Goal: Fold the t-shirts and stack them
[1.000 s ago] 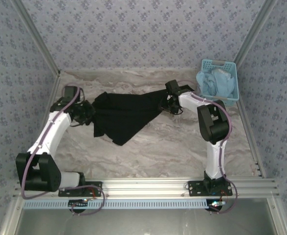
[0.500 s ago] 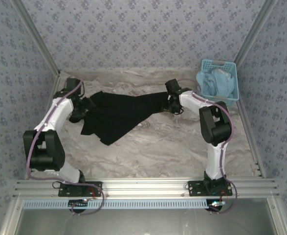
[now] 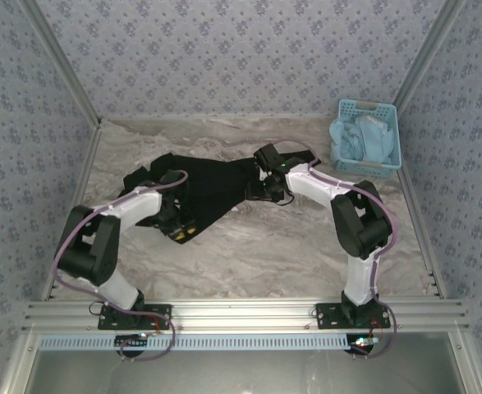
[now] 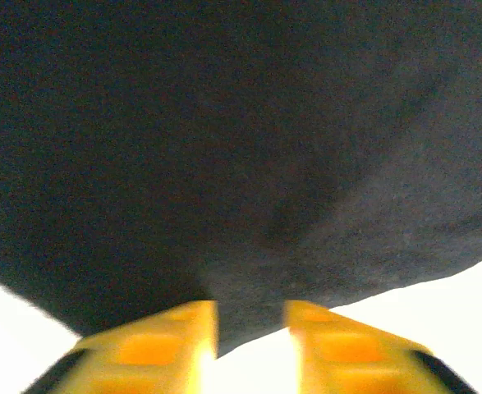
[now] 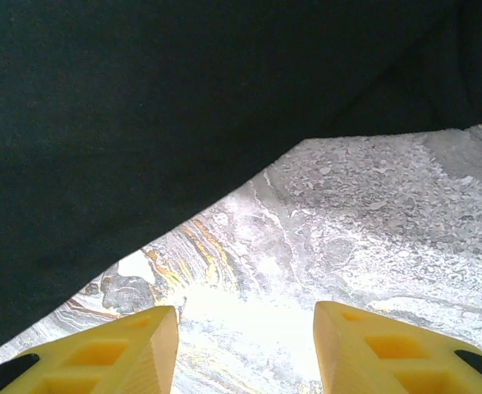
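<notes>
One marbled table [image 3: 306,246], bearing all items below.

One black t-shirt [image 3: 212,185], no print showing, loosely spread on the far middle of the table. Its long axis runs left to right, and a tapering flap reaches toward the near left.

One light-blue plastic basket [image 3: 388,123], far right corner, close to the shirt's right end, holding pale blue cloth.

One left gripper [image 3: 177,226], at the tip of the near-left flap. Its yellow fingers [image 4: 167,336] are drawn close, and the shirt's hem dips into the gap between them. Whether they pinch it cannot be told.

One right gripper [image 3: 267,187], at the shirt's right end. Its fingers are part open with nothing between them and bare table beneath. In the right wrist view the shirt's edge lies just ahead, slanting away to the right.

Judgement: the shirt is not yet folded and nothing is stacked. The next grasp turns on the near-left tip, which the left gripper is nearer to. The right gripper is placed for the opposite, right-hand edge.
</notes>
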Controlling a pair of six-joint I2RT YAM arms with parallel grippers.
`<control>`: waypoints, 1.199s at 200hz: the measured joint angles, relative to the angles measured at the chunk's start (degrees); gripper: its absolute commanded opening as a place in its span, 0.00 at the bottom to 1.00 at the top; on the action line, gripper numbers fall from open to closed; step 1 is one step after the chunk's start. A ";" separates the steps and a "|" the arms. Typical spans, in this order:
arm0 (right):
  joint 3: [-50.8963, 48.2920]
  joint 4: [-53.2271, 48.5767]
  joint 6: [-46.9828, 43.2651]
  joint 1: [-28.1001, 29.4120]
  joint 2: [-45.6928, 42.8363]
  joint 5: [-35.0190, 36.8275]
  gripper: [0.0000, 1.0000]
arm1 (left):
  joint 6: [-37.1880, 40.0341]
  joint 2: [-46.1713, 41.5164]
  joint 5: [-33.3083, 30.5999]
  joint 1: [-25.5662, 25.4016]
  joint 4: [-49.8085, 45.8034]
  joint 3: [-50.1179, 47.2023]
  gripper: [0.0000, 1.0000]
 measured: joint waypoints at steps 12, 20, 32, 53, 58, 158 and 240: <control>-1.07 0.00 0.57 -0.46 -0.90 0.07 0.43 | -0.76 0.90 0.42 -1.03 0.63 0.44 0.00; -2.05 -0.09 0.94 -0.85 -2.05 0.17 0.41 | -1.38 0.90 0.66 -1.77 0.37 1.73 0.00; -3.65 -0.20 1.66 -1.73 -4.46 0.33 0.38 | -2.47 0.87 1.31 -2.97 -0.15 6.43 0.00; -6.08 -0.50 2.64 -4.83 -10.43 1.38 0.36 | -4.37 0.92 3.39 -6.01 0.68 18.40 0.00; -6.38 -0.55 2.86 -5.62 -11.72 1.62 0.35 | -4.87 1.01 3.96 -6.86 0.83 21.51 0.00; -5.68 6.60 -3.52 12.55 -11.30 2.36 0.81 | -7.58 -8.83 -1.16 6.45 -4.61 18.60 0.41; 33.94 0.90 -13.14 31.89 25.05 15.98 0.81 | -9.22 -24.30 -13.33 24.92 -12.39 6.58 0.55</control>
